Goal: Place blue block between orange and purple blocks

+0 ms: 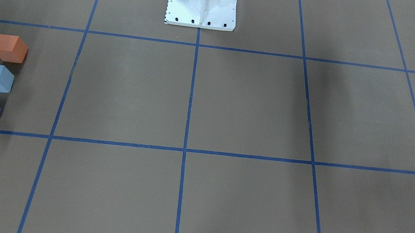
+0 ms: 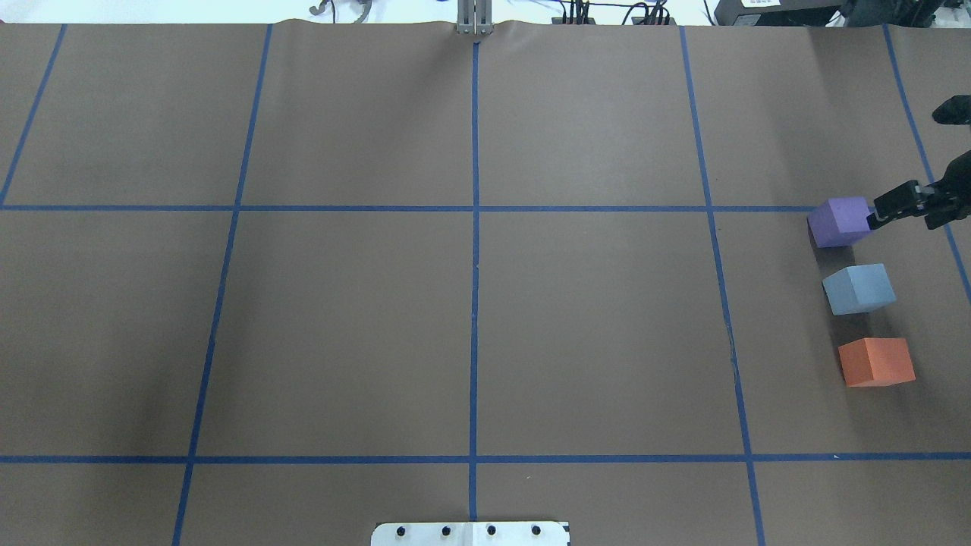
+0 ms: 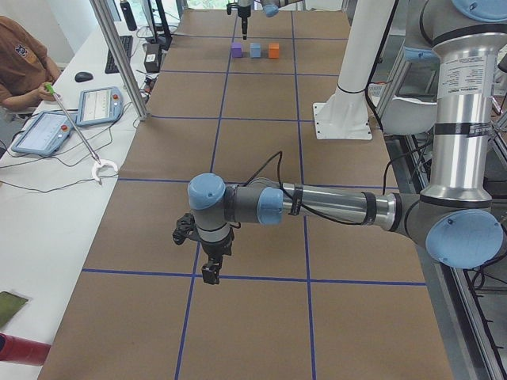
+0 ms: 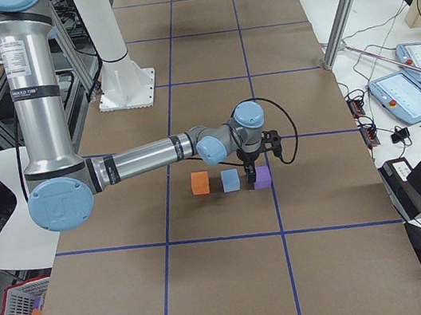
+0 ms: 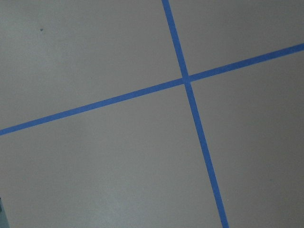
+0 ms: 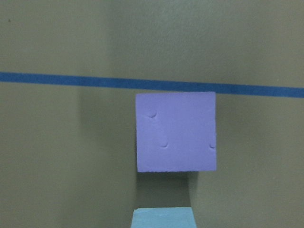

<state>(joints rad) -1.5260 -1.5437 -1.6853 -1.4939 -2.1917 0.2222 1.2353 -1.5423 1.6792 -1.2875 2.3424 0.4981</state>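
Observation:
The orange block [image 2: 876, 362], the blue block [image 2: 859, 289] and the purple block [image 2: 838, 221] stand in a row on the table at my far right, blue in the middle, with small gaps between them. My right gripper [image 2: 872, 218] hangs above the row, over the purple block's side, and holds nothing; I cannot tell whether its jaws are open. Its wrist view looks straight down on the purple block [image 6: 175, 137], with the blue block's edge [image 6: 161, 217] below. My left gripper [image 3: 210, 273] hovers over bare table far from the blocks; I cannot tell its state.
The white robot base [image 1: 202, 3] stands at the middle of the table's edge. Blue tape lines [image 2: 475, 227] divide the brown table into squares. An operator [image 3: 20, 67] sits at a side desk with tablets [image 3: 99, 103].

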